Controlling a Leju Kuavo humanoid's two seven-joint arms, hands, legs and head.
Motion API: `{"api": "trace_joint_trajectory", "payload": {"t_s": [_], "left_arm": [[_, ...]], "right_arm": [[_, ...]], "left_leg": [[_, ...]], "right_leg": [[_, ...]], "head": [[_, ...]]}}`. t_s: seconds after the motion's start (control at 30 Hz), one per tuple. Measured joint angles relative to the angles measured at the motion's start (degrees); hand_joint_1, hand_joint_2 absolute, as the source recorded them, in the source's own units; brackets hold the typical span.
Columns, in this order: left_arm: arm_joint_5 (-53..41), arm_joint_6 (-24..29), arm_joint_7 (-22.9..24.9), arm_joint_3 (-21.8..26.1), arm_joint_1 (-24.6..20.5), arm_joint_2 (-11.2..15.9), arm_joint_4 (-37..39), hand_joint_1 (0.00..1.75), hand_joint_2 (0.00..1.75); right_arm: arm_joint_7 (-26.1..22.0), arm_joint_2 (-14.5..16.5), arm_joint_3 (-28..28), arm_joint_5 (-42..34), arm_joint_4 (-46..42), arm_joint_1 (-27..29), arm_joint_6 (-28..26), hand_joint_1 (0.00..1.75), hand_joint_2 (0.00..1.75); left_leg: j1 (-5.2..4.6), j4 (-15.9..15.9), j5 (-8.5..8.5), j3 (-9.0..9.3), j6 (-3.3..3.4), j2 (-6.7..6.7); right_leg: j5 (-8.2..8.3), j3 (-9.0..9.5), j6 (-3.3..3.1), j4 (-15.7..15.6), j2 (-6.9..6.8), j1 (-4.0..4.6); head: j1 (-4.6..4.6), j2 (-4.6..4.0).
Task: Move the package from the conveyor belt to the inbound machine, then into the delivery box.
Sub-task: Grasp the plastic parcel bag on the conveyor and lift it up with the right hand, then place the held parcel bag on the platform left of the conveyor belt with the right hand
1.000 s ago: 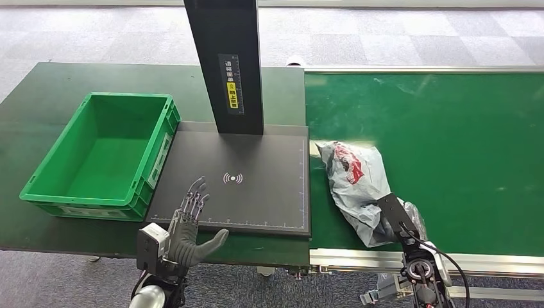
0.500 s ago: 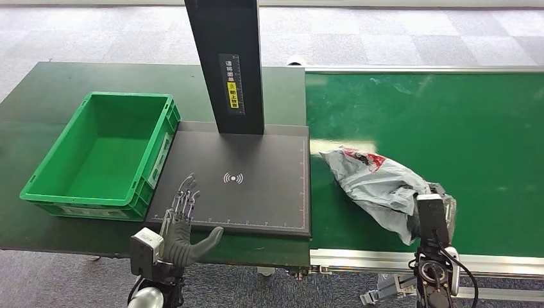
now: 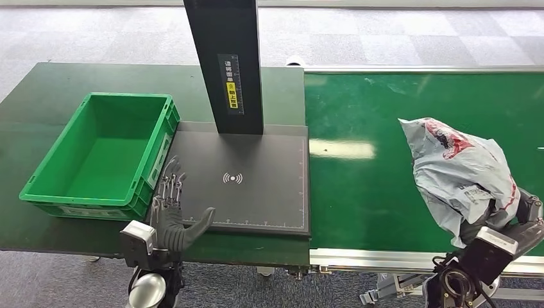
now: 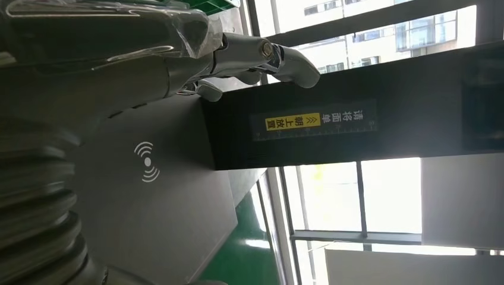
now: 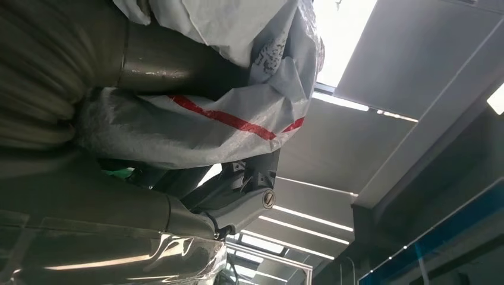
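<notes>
A grey plastic package [image 3: 457, 170] with red print hangs lifted over the right end of the green conveyor belt [image 3: 378, 115]. My right hand [image 3: 507, 215] grips it from below at the belt's near edge; the right wrist view has the grey bag [image 5: 214, 113] with a red stripe pressed between the thumb and fingers [image 5: 238, 202]. The black inbound machine plate [image 3: 237, 183] with its upright post [image 3: 228, 64] lies left of the belt. My left hand [image 3: 172, 215] hovers open at the plate's near left corner, fingers [image 4: 267, 56] spread. The green delivery box [image 3: 151, 102] stands empty at the left.
A metal rail [image 3: 385, 260] runs along the belt's near edge. The dark green table [image 3: 64, 77] carries the box and the plate. Grey carpet floor lies beyond the table and belt.
My right hand has lifted the package and swung it right and up, off the belt beside the plate. My left hand has drifted slightly left and up along the plate's edge.
</notes>
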Motion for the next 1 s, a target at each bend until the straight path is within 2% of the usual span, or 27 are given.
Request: {"api": "trace_joint_trajectory", "payload": {"t_s": [0.27, 0.4, 0.47, 0.57, 0.67, 0.77, 0.87, 0.93, 1.0], "left_arm": [[0.07, 0.01, 0.0, -0.22, -0.51, -0.07, 0.61, 0.0, 1.75], [0.18, 0.02, 0.0, -0.31, -0.64, -0.07, 0.85, 0.0, 1.75], [0.42, 0.02, 0.01, -0.32, -0.91, -0.08, 0.94, 0.0, 1.75], [0.51, 0.92, 0.01, -0.31, -2.03, -0.27, 0.96, 0.0, 1.75], [0.15, 3.24, -0.32, -0.31, -3.07, -0.52, 1.02, 0.0, 1.75], [1.98, 4.79, -1.02, -0.35, -4.31, -0.55, 1.51, 0.0, 1.75], [4.72, 5.41, -1.94, -0.57, -5.81, -0.45, 2.71, 0.0, 1.75], [5.72, 5.76, -2.49, -0.91, -6.37, -0.29, 3.46, 0.0, 1.75], [6.21, 5.99, -2.75, -1.38, -6.63, -0.11, 4.01, 0.0, 1.75]], "right_arm": [[-0.02, 0.36, 0.18, -0.29, -1.97, 0.09, -0.57, 1.75, 1.75], [-0.03, 0.35, 1.15, -1.31, -3.37, 0.12, -3.55, 1.75, 1.75], [-0.04, 0.3, 2.67, 0.5, -4.37, -0.33, -5.78, 1.75, 1.75], [-0.12, 0.32, 6.12, 9.42, -4.94, -2.71, -7.22, 1.75, 1.75], [-0.17, 0.8, 9.33, 22.55, -3.8, -6.19, -7.32, 1.75, 1.75], [1.21, 1.84, 13.28, 42.08, 2.02, -10.95, -7.32, 1.75, 1.75], [4.41, 3.25, 19.84, 61.82, 10.92, -14.69, -7.34, 1.75, 1.75], [6.6, 4.27, 24.07, 66.93, 16.04, -15.92, -7.37, 1.75, 1.75], [8.88, 4.78, 28.06, 68.17, 20.72, -16.87, -7.38, 1.75, 1.75]], "left_leg": [[0.0, 0.0, -0.01, -0.03, 0.0, -0.01], [0.0, 0.0, 0.0, -0.04, 0.0, 0.0], [0.0, -0.01, 0.0, -0.05, 0.0, 0.04], [0.01, -0.01, 0.01, 0.0, -0.01, 0.14], [0.02, -0.02, 0.03, 0.02, -0.02, 0.16], [0.02, -0.03, 0.04, 0.05, -0.03, 0.23], [0.05, -0.02, 0.08, 0.1, -0.05, 0.15], [0.06, -0.02, 0.11, 0.05, -0.06, 0.03], [0.06, -0.02, 0.11, -0.01, -0.06, -0.01]], "right_leg": [[-0.01, -0.03, 0.0, 0.0, 0.0, 0.0], [0.0, -0.01, 0.0, 0.0, 0.0, 0.0], [0.01, -0.02, -0.01, 0.01, 0.02, 0.0], [0.04, -0.02, -0.04, 0.02, 0.08, 0.01], [0.04, 0.02, -0.05, 0.05, 0.08, 0.02], [0.05, 0.04, -0.06, 0.09, 0.15, 0.03], [0.05, 0.03, -0.06, 0.09, 0.1, 0.06], [0.04, 0.02, -0.06, 0.11, 0.01, 0.08], [0.03, -0.02, -0.06, 0.12, -0.01, 0.09]], "head": [[0.0, 0.0], [0.01, 0.0], [0.01, 0.0], [0.01, 0.0], [0.01, 0.0], [0.01, 0.0], [0.01, 0.0], [0.01, 0.0], [0.01, 0.0]]}}
